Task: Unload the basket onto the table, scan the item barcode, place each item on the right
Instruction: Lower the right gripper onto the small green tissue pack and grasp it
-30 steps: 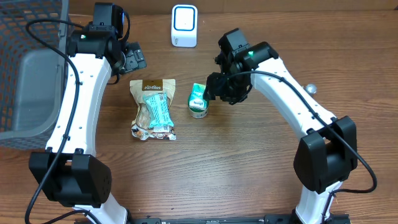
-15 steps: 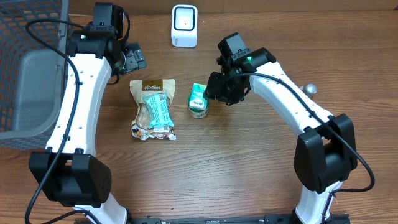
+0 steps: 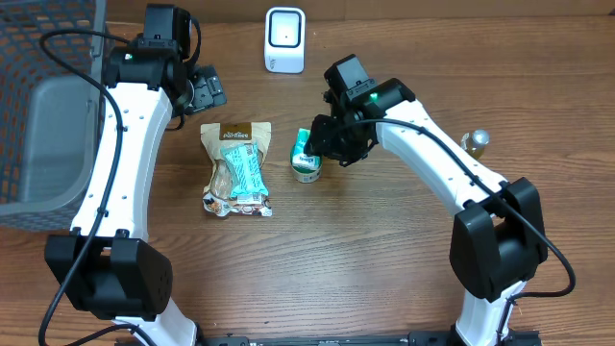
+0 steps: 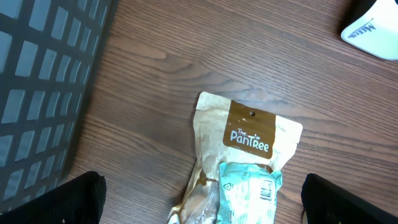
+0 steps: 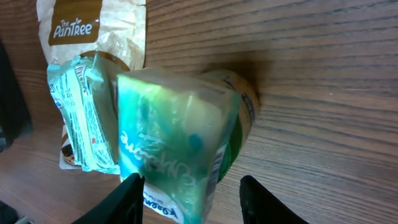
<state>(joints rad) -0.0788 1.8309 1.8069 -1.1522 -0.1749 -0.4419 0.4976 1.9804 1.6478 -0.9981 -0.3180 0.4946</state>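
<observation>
From overhead, a grey slotted plastic basket (image 3: 38, 58) sits at the left edge of the brown wooden table (image 3: 336, 259). A pale grey slab (image 3: 58, 144) shows inside it, but I cannot tell what it is. A white box-shaped barcode scanner (image 3: 285, 40) stands at the far edge. A crinkled pouch with a brown label (image 3: 233, 144) lies flat near the middle. Just beside it to the right is the small green and white packet (image 3: 306, 159), well short of the scanner. The right gripper (image 3: 320, 144) is down at this packet. The left gripper (image 3: 209, 91) hangs beyond the pouch's top end. A small shiny knob (image 3: 476, 141) lies on the table at the right.

In the left wrist view, the black fingertips (image 4: 74, 199) stand spread wide in the lower corners, holding nothing. The pouch lies between them, with a teal wrapper (image 4: 249, 193) at its lower part. I cannot tell whether the wrapper is in the pouch or on it.

In the right wrist view, the two fingers (image 5: 132, 199) flank the green packet closely. Whether they press on it I cannot tell. A round rim shows behind the packet.
</observation>
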